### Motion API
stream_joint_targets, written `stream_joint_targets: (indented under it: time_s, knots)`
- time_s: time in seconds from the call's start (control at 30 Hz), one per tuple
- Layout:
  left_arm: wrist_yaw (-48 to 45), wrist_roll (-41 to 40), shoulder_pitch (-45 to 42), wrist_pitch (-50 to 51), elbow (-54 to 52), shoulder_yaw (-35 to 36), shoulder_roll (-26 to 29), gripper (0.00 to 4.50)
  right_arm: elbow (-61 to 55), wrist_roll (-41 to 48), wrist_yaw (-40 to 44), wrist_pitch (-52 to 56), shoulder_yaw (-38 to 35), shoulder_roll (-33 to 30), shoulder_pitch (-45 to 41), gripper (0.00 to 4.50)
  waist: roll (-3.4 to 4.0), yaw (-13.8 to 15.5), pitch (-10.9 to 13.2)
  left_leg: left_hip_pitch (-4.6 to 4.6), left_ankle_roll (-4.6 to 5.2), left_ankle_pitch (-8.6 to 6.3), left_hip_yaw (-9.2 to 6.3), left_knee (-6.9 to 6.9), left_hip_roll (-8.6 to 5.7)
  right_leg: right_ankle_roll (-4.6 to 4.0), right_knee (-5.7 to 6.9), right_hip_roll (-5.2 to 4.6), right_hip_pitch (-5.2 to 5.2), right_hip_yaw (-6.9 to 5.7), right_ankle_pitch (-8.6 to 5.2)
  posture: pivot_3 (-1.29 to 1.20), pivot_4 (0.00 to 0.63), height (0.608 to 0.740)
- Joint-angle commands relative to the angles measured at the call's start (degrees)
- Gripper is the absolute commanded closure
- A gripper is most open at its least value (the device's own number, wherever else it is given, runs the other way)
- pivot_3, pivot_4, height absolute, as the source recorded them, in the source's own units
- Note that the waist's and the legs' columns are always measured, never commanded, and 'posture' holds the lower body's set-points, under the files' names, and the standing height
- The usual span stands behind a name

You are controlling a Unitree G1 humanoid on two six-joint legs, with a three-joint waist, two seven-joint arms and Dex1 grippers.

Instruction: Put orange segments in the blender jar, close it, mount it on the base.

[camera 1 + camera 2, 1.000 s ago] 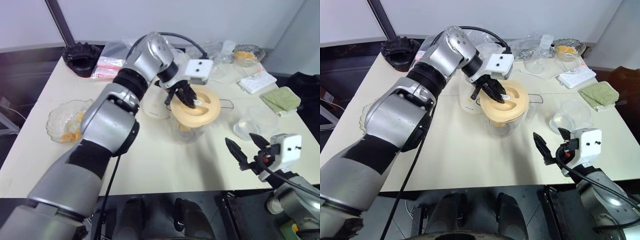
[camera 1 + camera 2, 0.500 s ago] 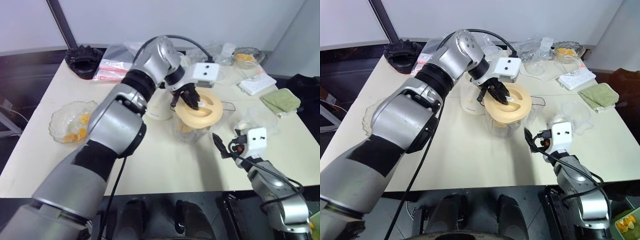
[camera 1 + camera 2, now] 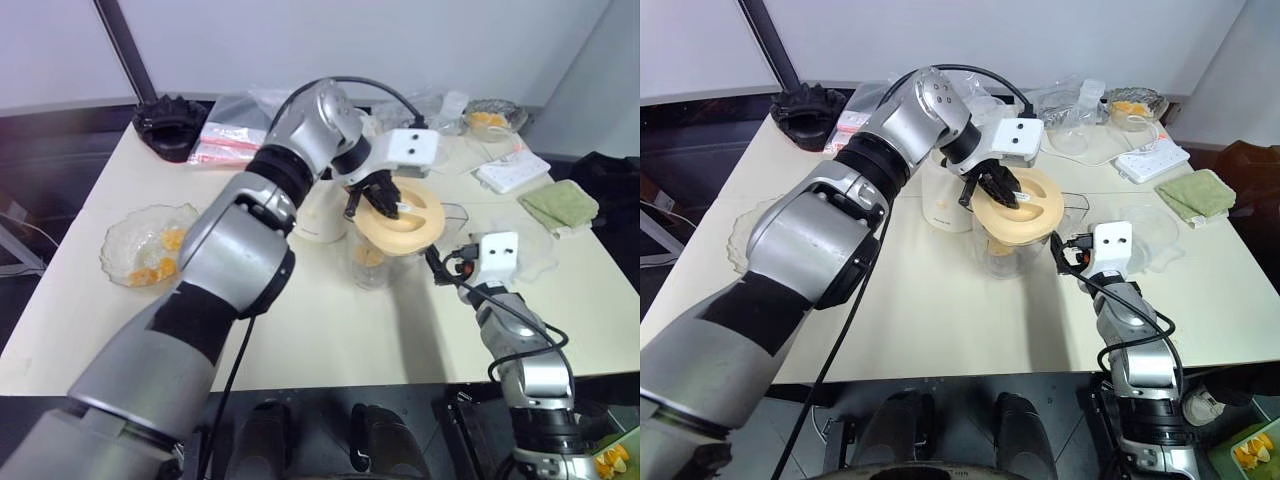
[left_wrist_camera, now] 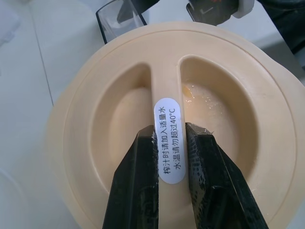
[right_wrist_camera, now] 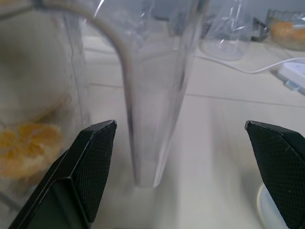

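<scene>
Left wrist view: the left gripper (image 4: 170,157) is pinching the lid (image 4: 95,143) ridge atop the jar (image 3: 1010,255). The right gripper (image 5: 181,162) is spreading wide around the jar's handle (image 5: 152,90); segments (image 5: 26,148) are lying inside the jar.

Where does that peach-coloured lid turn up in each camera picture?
Left eye: lid at centre, on the blender jar.
Right eye: lid just right of centre.
Left wrist: lid seen from above, left gripper pinching its ridge.
Right wrist: I cannot make it out.
Shared landmark: the jar.
</scene>
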Motion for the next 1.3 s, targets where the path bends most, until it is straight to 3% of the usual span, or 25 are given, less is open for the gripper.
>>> stream_joint_targets:
  time_s: [0.03,0.13,0.2,0.23,0.4,0.77,0.97,1.3]
  knots:
    - [2.92,3.90,2.79,0.06,2.29,-2.55,-1.01,4.25,-0.30,-0.26,0.27,-1.65,-1.34,0.26,-2.17,0.00,0.00,-0.01,-0.01,0.01,0.00,0.00,0.00,0.00,0.00,0.00,0.00,0.00,0.00,0.00,0.00,0.00,0.150,0.740]
    - [1.63,2.99,2.79,0.04,2.21,-1.79,-1.08,4.25,0.08,-0.58,0.76,-2.27,-1.04,0.65,-2.42,0.00,-0.01,0.00,-0.03,0.03,0.00,0.00,0.00,0.00,0.00,0.00,0.00,0.00,0.03,0.00,0.00,0.00,0.150,0.740]
    - [-0.23,2.70,2.91,-0.62,2.06,-1.64,-0.98,4.25,0.54,-0.88,0.83,-2.85,-0.70,1.19,-2.52,0.54,-0.01,-0.03,-0.03,0.03,0.00,0.00,0.00,0.00,0.00,0.00,0.00,0.00,0.03,0.00,0.00,0.00,0.150,0.740]
    - [-0.90,2.70,3.01,-0.57,2.03,-1.61,-0.95,4.25,0.96,-1.11,0.89,-3.14,-0.48,1.42,-2.74,0.90,-0.01,-0.05,-0.03,0.02,0.00,0.00,-0.01,0.00,0.00,0.00,0.00,0.00,0.03,0.00,0.00,0.00,0.150,0.740]
    - [-0.97,3.18,3.83,-0.77,2.02,-1.71,-0.89,4.25,3.18,-1.62,1.30,-3.82,-0.06,1.87,-4.48,3.54,0.04,-0.11,-0.06,0.02,0.00,0.00,-0.01,0.00,0.01,0.00,0.00,0.00,0.02,0.00,0.00,0.00,0.150,0.740]
    - [-1.00,1.41,4.69,1.52,1.75,0.50,-1.61,4.25,3.03,-1.85,1.81,-2.86,-0.03,1.46,-5.00,3.62,0.04,-0.04,-0.11,0.04,0.00,0.00,-0.01,0.00,0.00,0.00,0.00,-0.02,0.03,0.00,0.00,0.00,0.150,0.740]
    - [7.53,1.76,5.55,6.99,1.20,1.64,-2.56,4.25,3.59,-2.54,1.59,-3.47,-0.01,1.24,-5.26,3.62,0.06,0.12,-0.15,0.04,0.00,0.00,-0.02,0.00,-0.03,0.01,-0.02,-0.06,0.08,0.00,-0.01,0.00,0.150,0.740]
    - [12.52,0.31,6.57,18.12,-0.85,3.90,-4.66,4.25,5.91,-2.95,1.88,-4.87,0.23,1.71,-6.69,3.62,0.14,0.11,-0.22,0.04,0.15,0.09,-0.01,0.00,-0.30,0.05,-0.25,-0.53,0.27,-0.04,-0.03,0.00,0.150,0.740]
